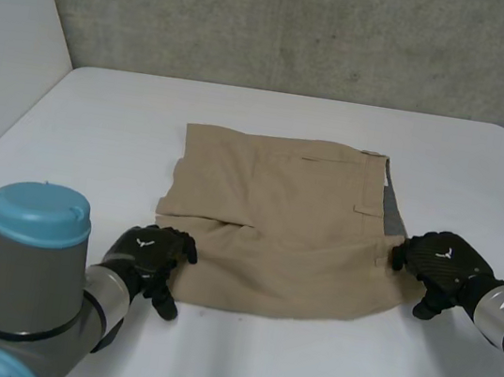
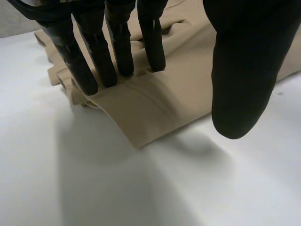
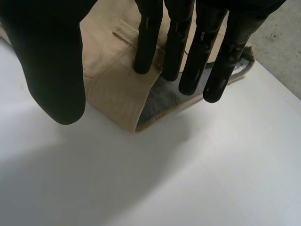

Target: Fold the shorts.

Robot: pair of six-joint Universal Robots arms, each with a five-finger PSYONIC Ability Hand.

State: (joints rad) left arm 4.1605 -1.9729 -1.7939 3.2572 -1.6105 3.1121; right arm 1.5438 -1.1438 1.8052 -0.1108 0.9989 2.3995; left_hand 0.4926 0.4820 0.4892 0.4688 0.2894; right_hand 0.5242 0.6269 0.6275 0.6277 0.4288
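Nearest you, bare table (image 1: 300, 376) runs along the front, so there's plenty of room for the wrists. Your left hand (image 1: 149, 254) sits at the near hem corner (image 2: 136, 139) of the shorts (image 1: 276, 221). Its fingers (image 2: 117, 52) are straight, tips pressing the tan cloth just behind the hem, with the thumb (image 2: 244, 70) hanging apart and nothing gripped. Your right hand (image 1: 441, 259) mirrors it at the near waistband corner (image 3: 127, 117): straight fingers (image 3: 146, 42) over the cloth and grey lining (image 3: 160, 101), thumb (image 3: 51, 70) held wide, gripping nothing.

To fold well, I'd slide each thumb under its corner, pinch all the layers, and lift evenly so the near edge travels straight.

Beyond the fingertips the shorts lie flat, mid-table. Past their far edge there's open white table up to the wall (image 1: 305, 26), so a fold away from you has room.
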